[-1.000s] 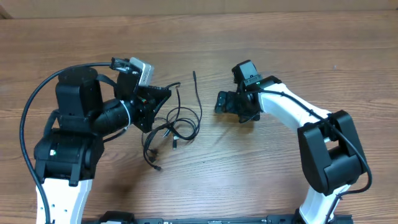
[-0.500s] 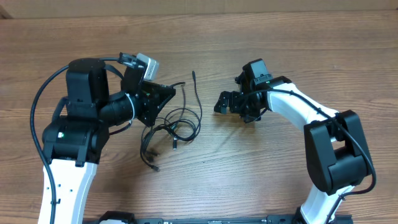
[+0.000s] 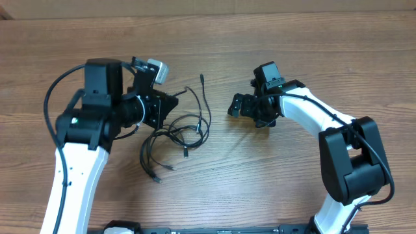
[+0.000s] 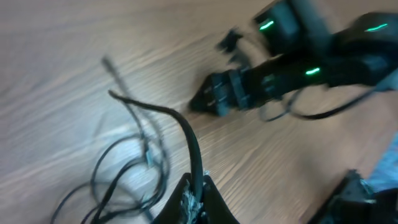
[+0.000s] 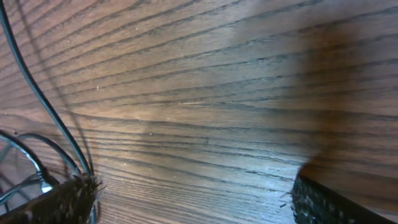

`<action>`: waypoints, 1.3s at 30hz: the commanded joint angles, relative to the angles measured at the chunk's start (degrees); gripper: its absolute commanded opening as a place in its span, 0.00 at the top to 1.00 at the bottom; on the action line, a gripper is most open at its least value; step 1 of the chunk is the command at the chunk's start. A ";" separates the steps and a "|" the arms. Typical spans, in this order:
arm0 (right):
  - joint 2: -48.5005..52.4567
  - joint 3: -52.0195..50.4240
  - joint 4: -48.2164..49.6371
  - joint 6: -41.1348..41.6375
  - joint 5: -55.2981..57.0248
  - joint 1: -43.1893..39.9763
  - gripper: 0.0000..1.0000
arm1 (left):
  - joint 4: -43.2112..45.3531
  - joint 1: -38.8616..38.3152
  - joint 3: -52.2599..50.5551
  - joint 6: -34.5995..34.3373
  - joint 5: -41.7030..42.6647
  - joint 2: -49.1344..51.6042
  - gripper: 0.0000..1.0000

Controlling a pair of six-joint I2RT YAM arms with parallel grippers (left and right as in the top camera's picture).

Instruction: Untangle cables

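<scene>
The cables lie as a loose knot of thin black cords on the wooden table between the two arms. One strand runs up to a free plug end. My left gripper is shut on one black cord at the bundle's upper left. In the left wrist view that cord rises from between the closed jaws of the left gripper, and more loops lie to the left. My right gripper stands open to the right of the bundle, over bare wood. Cords pass by its left finger.
Two plug ends trail toward the front of the table below the bundle. The right arm shows across the left wrist view, close behind the held cord. A thick black robot cable loops beside the left arm.
The left arm has come down and turned, still gripping its cord, and the bundle's loops have spread and shifted slightly. The right gripper has hardly moved.
</scene>
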 commanded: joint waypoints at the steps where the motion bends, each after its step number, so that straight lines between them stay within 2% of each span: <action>1: 0.48 -1.75 -0.31 0.87 2.82 -0.15 0.00 | -2.27 -0.02 0.52 0.13 -9.11 3.34 0.53; 2: 0.48 -1.75 -0.31 0.87 2.82 -0.15 0.00 | -3.02 -0.02 0.52 -0.50 -10.34 4.20 0.44; 4: 0.48 -1.75 -0.31 0.87 2.82 -0.15 0.00 | -4.22 -0.02 0.52 -0.94 -12.00 5.68 0.36; 6: 0.48 -1.75 -0.31 0.87 2.82 -0.15 0.00 | -5.18 -0.02 0.52 -0.94 -12.48 7.39 0.23; 8: 0.48 -1.75 -0.28 0.87 2.82 -0.15 0.00 | -6.05 -0.04 0.52 -2.47 -12.46 9.01 0.24; 11: 0.48 -1.75 -0.31 0.87 2.82 -0.15 0.00 | -7.67 -0.39 0.52 -3.30 -12.28 11.26 0.42; 14: 0.48 -1.75 -0.31 0.87 2.82 -0.15 0.00 | -9.16 -1.22 0.52 -3.32 -12.44 13.35 0.46; 16: 0.48 -1.75 -0.31 0.87 2.82 -0.15 0.00 | -10.32 -1.97 0.52 -4.81 -14.56 14.86 0.39; 17: 0.48 -1.75 -0.31 0.87 2.82 -0.15 0.00 | -10.95 -2.38 0.52 -7.06 -18.16 15.37 0.32; 21: 0.48 -1.75 -0.31 0.87 2.82 -0.15 0.00 | -13.42 -3.67 0.83 -15.89 -38.40 15.50 0.10; 24: 0.48 -1.75 -0.28 0.85 2.84 -0.15 0.00 | -16.24 -3.85 3.15 -18.95 -45.20 15.39 0.07; 28: 0.48 -1.75 -0.24 0.85 2.84 -0.15 0.00 | -18.80 -3.82 10.32 -18.91 -45.94 15.30 0.05; 30: 0.48 -1.75 -0.24 0.87 2.82 -0.15 0.00 | -19.02 -3.85 13.97 -18.93 -45.05 15.30 0.06; 33: 0.48 -1.75 -0.26 0.85 2.84 -0.15 0.00 | -18.69 -3.87 19.56 -18.93 -35.89 15.30 0.11; 36: 0.48 -1.75 -0.26 0.85 2.84 -0.15 0.00 | -16.55 -4.07 20.33 -18.88 -23.45 15.34 0.20; 37: 0.48 -1.75 -0.26 0.85 2.84 -0.15 0.00 | -16.13 -4.28 20.17 -18.82 -20.87 15.67 0.27; 39: 0.48 -1.75 -0.26 0.85 2.82 -0.15 0.00 | -15.98 -5.05 19.61 -18.71 -19.43 16.17 0.50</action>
